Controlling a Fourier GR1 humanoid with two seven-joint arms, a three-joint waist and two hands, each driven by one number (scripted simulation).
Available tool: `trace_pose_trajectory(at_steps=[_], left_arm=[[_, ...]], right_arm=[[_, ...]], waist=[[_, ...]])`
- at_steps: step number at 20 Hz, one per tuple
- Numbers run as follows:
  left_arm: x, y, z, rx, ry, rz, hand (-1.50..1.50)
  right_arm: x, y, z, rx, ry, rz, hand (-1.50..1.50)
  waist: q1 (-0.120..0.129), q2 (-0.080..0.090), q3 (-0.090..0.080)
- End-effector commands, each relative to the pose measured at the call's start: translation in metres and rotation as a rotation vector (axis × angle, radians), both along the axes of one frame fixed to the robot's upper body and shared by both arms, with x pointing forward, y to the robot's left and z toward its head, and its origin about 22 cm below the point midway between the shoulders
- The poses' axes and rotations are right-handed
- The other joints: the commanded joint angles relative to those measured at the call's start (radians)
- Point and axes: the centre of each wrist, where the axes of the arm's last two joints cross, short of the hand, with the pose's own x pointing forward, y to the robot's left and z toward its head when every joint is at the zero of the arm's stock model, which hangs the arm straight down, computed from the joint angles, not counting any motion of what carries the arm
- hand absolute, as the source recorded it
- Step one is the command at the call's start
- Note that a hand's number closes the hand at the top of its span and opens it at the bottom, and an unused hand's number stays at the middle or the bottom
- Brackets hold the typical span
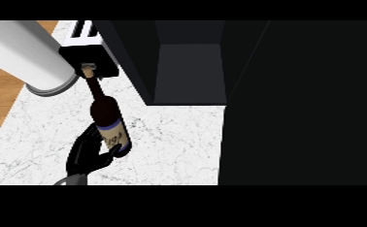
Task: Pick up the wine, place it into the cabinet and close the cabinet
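Note:
The wine bottle (106,112) is dark with a purple-edged label and a tan cork. It tilts with its neck toward the top and slightly left, its cork next to a black toaster. My left hand (87,152) is curled round the bottle's lower end from the left and hides its base. The dark cabinet (190,71) stands open at the top centre, with a grey shelf inside. Its open door (294,105) fills the right side as a broad black panel. My right hand does not show.
A big white cylinder (32,56) lies at the far left. Beside it stands the black toaster (87,51). The white marble counter (172,143) spreads between my hand and the door. A wooden strip (8,95) runs past its left edge.

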Motion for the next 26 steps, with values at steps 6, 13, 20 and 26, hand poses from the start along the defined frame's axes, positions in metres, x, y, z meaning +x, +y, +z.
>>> trace_pose_trajectory(at_steps=[6, 13, 20, 26], left_arm=[[-0.008, -0.005, -0.019, -0.006, 0.005, -0.050, 1.50], [-0.020, -0.001, -0.012, 0.003, -0.056, -0.005, 1.50], [-0.071, 0.003, -0.032, 0.000, -0.053, 0.087, 1.50], [-0.056, -0.004, -0.009, -0.096, -0.136, -0.020, 1.50]], right_arm=[[0.005, -0.006, 0.005, -0.007, -0.011, -0.004, -1.50], [0.002, -0.007, -0.004, 0.000, 0.005, -0.014, -1.50], [0.003, -0.006, 0.010, 0.014, -0.004, -0.004, -1.50], [0.014, -0.007, -0.006, 0.004, -0.006, -0.012, -1.50]], waist=[[-0.001, 0.001, 0.000], [0.004, -0.001, 0.000], [0.007, -0.001, 0.000], [0.010, -0.002, 0.001]])
